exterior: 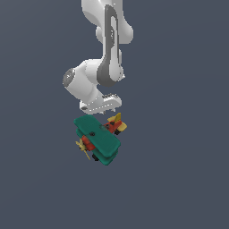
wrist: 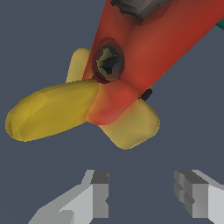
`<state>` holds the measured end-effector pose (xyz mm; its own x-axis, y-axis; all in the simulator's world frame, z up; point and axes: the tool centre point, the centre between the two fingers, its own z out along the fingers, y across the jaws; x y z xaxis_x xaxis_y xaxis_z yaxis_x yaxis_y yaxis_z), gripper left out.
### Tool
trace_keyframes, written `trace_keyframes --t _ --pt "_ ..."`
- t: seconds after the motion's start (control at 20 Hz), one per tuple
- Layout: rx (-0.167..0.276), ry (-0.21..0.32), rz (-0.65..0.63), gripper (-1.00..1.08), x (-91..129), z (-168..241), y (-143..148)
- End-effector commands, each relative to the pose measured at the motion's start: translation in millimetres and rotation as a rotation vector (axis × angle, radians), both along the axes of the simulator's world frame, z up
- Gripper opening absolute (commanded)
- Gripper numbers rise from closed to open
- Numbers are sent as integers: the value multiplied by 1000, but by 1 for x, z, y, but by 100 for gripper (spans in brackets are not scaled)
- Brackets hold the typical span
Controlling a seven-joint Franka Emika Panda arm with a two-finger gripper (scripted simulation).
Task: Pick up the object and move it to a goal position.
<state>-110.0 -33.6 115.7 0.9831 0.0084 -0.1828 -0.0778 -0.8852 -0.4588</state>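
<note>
Exterior view: biplane point(exterior: 98, 141) propeller toward lower left

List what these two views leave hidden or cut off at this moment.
- Gripper: visible just above the biplane in the exterior view; the wrist view shows only the fingertips, apart.
- Toy biplane: the wrist view shows only its red body and yellow tail; wings cut off by the edge.
- Goal position: no marker in either view.

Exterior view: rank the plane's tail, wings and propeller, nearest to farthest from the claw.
1. Yellow tail, just below the claw, toward the exterior view's right.
2. Teal wings, lower, central.
3. Yellow propeller, lowest, toward the exterior view's left.
</note>
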Motion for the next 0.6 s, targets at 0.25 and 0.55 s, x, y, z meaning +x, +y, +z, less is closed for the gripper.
trace_keyframes --t 0.25,0.55 --pt "73 -7 -28 28 -4 -3 0" --pt "152 -23 -62 28 -6 -5 0"
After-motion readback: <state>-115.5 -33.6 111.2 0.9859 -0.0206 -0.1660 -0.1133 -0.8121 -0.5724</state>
